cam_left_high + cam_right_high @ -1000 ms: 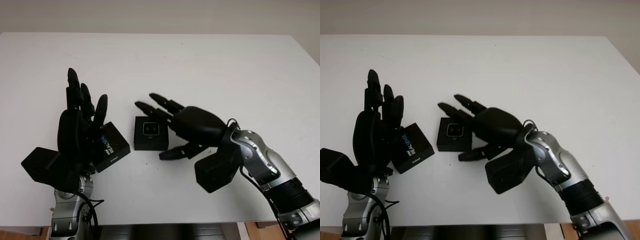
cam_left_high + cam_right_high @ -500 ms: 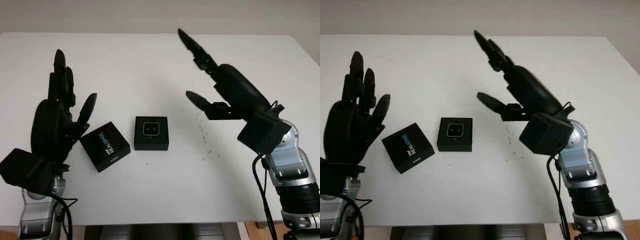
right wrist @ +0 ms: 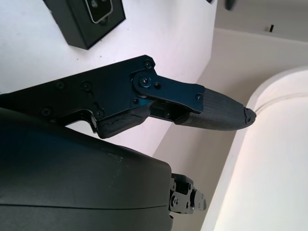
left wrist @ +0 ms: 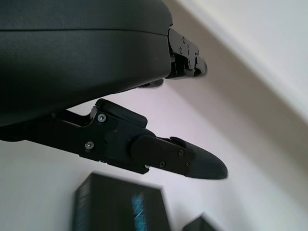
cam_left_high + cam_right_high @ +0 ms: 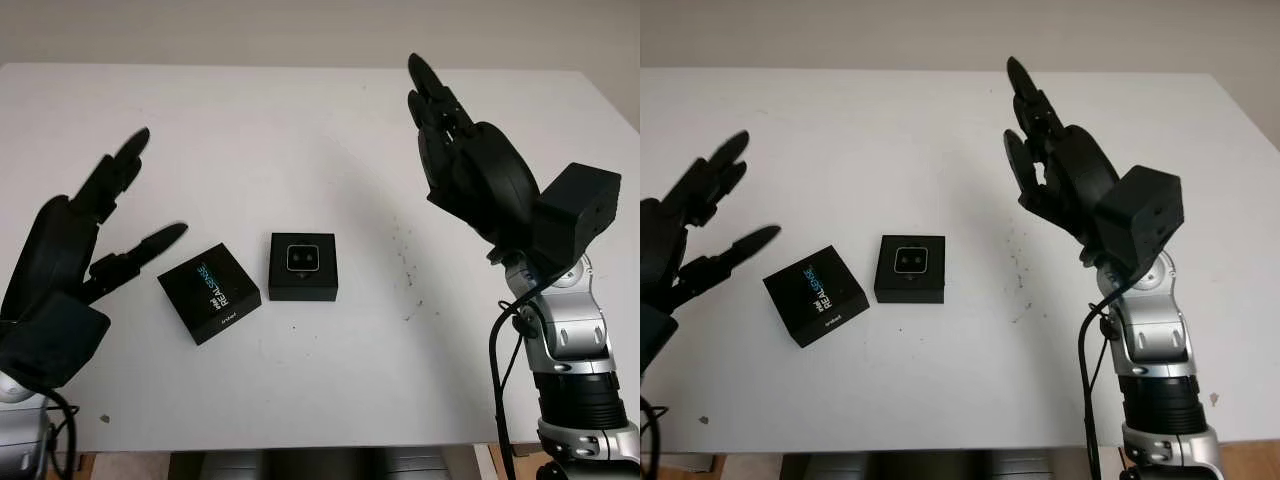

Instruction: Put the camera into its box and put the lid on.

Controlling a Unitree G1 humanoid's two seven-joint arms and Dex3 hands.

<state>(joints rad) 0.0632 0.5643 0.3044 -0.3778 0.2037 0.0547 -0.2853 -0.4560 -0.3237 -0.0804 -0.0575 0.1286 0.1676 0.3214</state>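
White table (image 5: 300,130), plain wall behind, little else on it. Left hand (image 5: 70,265) raised off the surface, open, holding nothing; the lid (image 5: 210,292), black with blue lettering, lies flat on the table just off its fingertips toward the centre. Next over from the lid, apart from it and not touching, sits the box (image 5: 303,266), also black, with the camera (image 5: 302,258) already seated in it, lens face up. Right hand (image 5: 470,175) is up in the air well away from the box, on the side opposite the lid, open and empty.

Handling, as a guess: lid looks like stiff light cardboard, smooth finish so probably slippery; a pinch across two opposite side walls seems best, since the top gives no purchase. Box is light too and may slide when the lid is pressed on, so the right hand could steady it. Camera is fragile at the lens; avoid pressing there.

Plenty of bare table around both pieces; table edges are far from them, near edge closest.
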